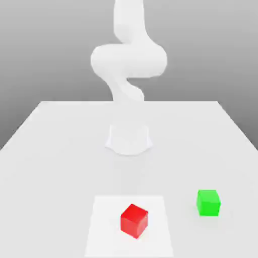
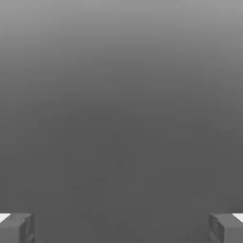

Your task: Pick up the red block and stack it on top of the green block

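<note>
The gripper (image 2: 121,228) stands wide open, holding nothing (its fingertips (image 2: 16,228) are cut off at the frame edge). The red block (image 1: 134,220) rests on a pale square patch (image 1: 103,227), the green block (image 1: 208,202) nearby toward the exterior view's right.

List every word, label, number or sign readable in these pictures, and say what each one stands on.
There are none.
The red block has plain faces.
The green block has plain faces.
The white table and the arm bear no marking.
The open pincer carries no text on its fingertips.
</note>
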